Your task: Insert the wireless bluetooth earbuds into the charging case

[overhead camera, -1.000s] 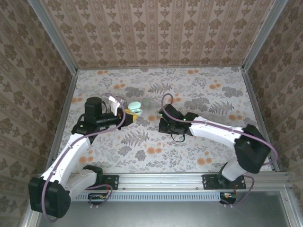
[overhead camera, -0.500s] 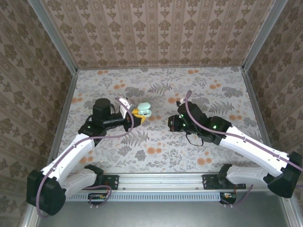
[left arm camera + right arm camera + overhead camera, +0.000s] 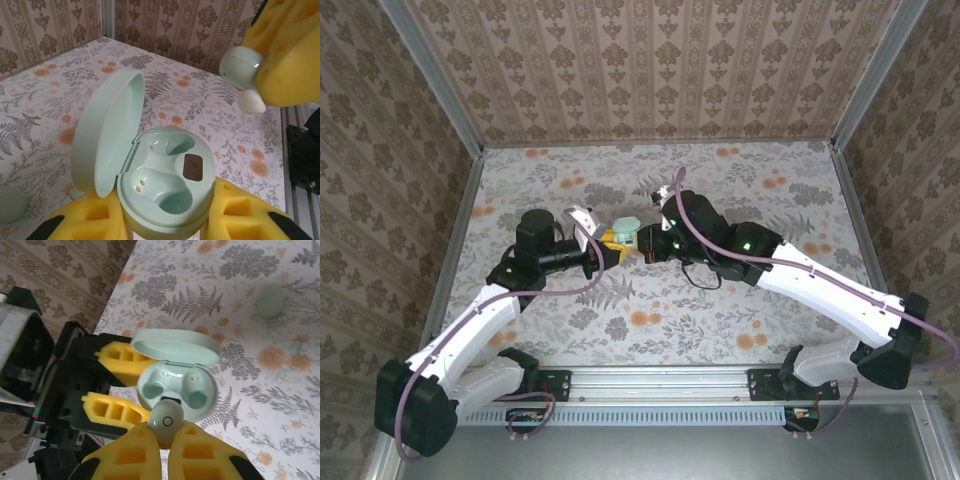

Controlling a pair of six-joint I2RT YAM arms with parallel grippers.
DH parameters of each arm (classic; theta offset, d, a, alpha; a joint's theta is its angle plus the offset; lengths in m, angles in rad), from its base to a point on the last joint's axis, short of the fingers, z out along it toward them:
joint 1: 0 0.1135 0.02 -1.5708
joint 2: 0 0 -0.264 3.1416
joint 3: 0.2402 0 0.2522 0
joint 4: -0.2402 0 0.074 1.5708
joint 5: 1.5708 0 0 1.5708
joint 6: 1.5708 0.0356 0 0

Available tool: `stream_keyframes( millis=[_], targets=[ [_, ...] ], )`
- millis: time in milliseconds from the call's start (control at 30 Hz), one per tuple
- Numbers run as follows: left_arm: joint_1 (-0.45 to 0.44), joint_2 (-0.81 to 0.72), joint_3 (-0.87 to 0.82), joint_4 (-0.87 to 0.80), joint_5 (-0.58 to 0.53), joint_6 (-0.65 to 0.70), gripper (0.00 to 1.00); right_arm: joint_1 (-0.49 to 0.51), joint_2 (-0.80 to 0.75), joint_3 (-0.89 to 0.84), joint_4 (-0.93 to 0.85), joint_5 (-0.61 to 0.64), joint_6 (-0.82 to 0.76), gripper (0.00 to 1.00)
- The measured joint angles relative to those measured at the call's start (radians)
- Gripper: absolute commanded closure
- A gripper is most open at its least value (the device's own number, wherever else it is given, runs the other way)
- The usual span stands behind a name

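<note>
A mint-green charging case with its lid swung open sits between the yellow foam pads of my left gripper, which is shut on it. Both of its slots are empty. In the top view the case is held above the table's middle, left gripper on its left. My right gripper is shut on one mint earbud, held just in front of the case, close but apart. That earbud hangs above the case's right. A second earbud lies on the table beyond.
The floral tabletop is boxed in by wallpapered walls on three sides, with metal posts at the corners. An aluminium rail carrying both arm bases runs along the near edge. The two grippers nearly meet mid-table.
My right arm has swung left from mid-table, bringing the earbud up to the case. The left gripper moved the case slightly right and then held still.
</note>
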Motion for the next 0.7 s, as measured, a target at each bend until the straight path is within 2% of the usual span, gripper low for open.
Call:
stream_keyframes(
  millis=[700],
  targets=[
    [-0.008, -0.031, -0.006, 0.002, -0.001, 0.0, 0.99, 0.006, 0.146, 0.109, -0.039, -0.012, -0.039, 0.98]
  ],
)
